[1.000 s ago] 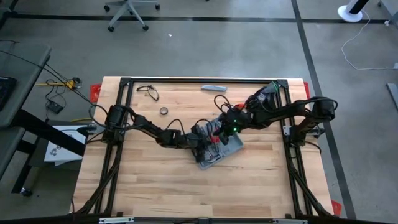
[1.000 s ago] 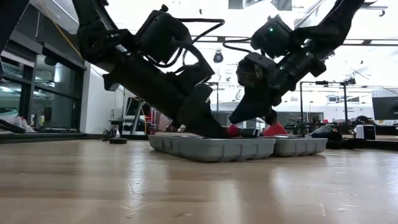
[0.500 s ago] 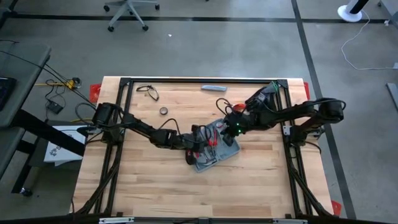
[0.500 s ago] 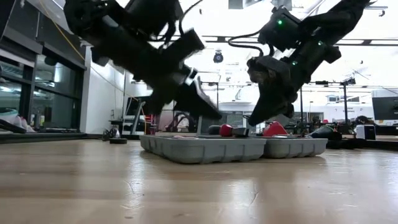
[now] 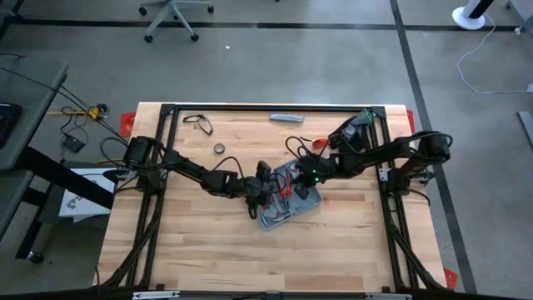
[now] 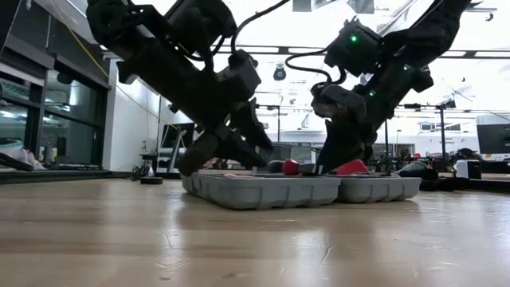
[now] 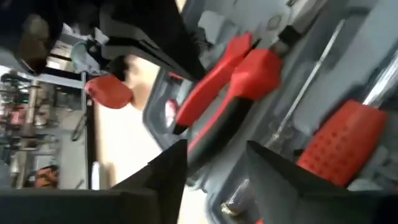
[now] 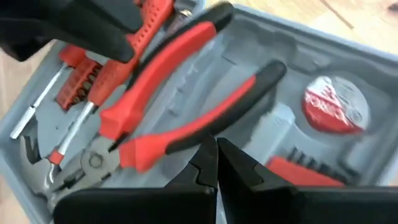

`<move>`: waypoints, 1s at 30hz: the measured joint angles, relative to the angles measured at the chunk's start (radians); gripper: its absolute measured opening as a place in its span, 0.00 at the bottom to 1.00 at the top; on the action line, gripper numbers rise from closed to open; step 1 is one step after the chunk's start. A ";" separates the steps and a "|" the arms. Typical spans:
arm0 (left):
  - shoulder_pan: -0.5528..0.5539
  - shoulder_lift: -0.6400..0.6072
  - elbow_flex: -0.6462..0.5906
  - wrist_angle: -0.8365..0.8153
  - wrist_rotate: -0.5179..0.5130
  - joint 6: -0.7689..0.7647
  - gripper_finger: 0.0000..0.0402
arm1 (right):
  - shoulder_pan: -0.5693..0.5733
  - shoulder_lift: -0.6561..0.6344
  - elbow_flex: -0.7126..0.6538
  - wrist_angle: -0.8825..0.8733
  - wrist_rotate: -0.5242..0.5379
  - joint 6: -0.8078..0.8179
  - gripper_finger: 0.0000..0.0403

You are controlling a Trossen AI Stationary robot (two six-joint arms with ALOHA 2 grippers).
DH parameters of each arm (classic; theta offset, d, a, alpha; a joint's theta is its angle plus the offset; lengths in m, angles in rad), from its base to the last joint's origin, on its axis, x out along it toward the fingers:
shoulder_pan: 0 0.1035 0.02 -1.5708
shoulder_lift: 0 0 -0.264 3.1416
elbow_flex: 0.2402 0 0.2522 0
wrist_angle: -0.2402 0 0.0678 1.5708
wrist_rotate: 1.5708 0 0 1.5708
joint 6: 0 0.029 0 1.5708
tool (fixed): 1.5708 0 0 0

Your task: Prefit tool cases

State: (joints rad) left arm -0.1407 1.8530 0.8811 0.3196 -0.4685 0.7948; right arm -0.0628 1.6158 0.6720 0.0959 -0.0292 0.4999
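The tool case (image 5: 287, 202) is blue-grey all through, its moulded slots the same shade. The pliers (image 8: 186, 109) have red handles with black tips; a screwdriver handle (image 7: 339, 140) is red and ribbed. The table (image 5: 200, 250) is pale wood, its frame black with red corners.

No text, label, brand or number can be read in any view. The red round disc (image 8: 336, 104) in the tool case (image 8: 348, 56), right of centre in the right wrist view, carries pale lettering too blurred to make out.
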 joint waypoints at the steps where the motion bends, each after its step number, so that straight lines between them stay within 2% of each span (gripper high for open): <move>1: 0.003 0.000 0.008 -0.003 0.004 0.010 0.43 | 0.000 0.001 0.000 0.003 0.000 0.000 0.00; 6: 0.028 0.020 0.036 -0.015 0.025 0.026 0.49 | -0.010 0.006 0.000 0.035 -0.020 0.000 0.00; 14: 0.063 0.041 0.042 -0.026 0.082 0.018 0.50 | -0.016 0.008 0.000 0.050 -0.032 -0.002 0.00; 17: 0.062 0.042 0.041 -0.024 0.095 0.063 0.50 | -0.016 0.008 0.000 0.051 -0.032 -0.003 0.00; 30: 0.067 0.083 0.092 -0.074 0.113 0.091 0.48 | -0.016 0.008 0.000 0.107 -0.058 -0.002 0.00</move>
State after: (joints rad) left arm -0.0738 1.9364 0.9729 0.2455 -0.3556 0.8856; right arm -0.0788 1.6238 0.6720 0.2026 -0.0871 0.4980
